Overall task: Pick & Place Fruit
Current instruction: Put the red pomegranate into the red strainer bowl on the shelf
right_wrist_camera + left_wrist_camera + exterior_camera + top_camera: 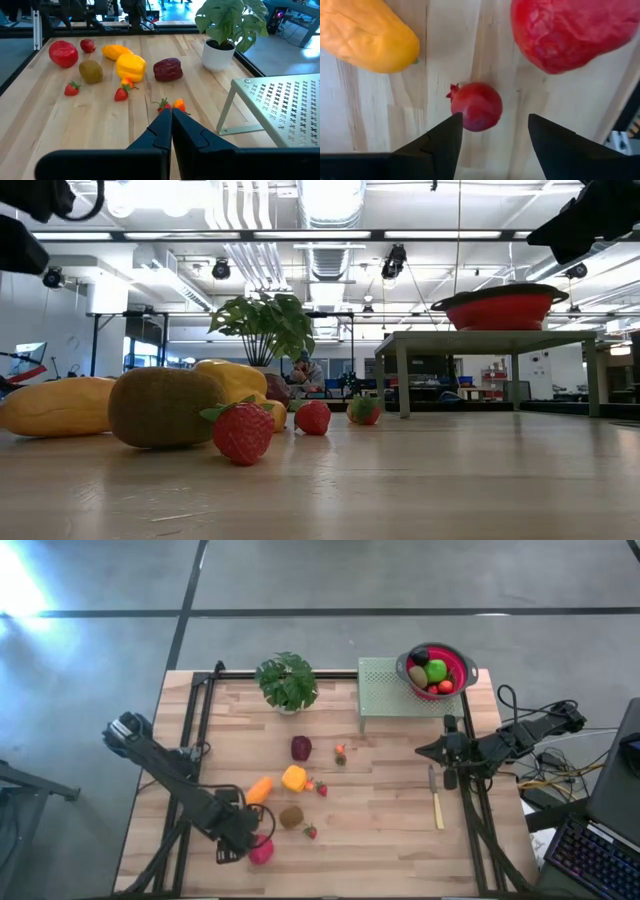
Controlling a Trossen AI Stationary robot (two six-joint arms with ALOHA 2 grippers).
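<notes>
A small round red fruit [476, 106] lies on the wooden table. My left gripper [495, 125] hangs over it, pointing down, open, with one finger on each side and nothing between the tips. Beside it lie a big red fruit [570, 30] and an orange fruit [365, 32]. In the high view my left gripper [248, 836] is near the table's front left, beside the big red fruit [262, 852]. My right gripper [425, 752] waits shut at the right, above the table. A yellow fruit [294, 778], a brown fruit [291, 817], a maroon fruit [301, 748] and strawberries [310, 832] lie mid-table.
A red bowl [462, 670] holding fruit stands on a green perforated rack [385, 690] at the far right. A potted plant [287, 682] stands at the far middle. A knife [437, 808] lies at the right, near my right arm. Black frame rails run along both sides.
</notes>
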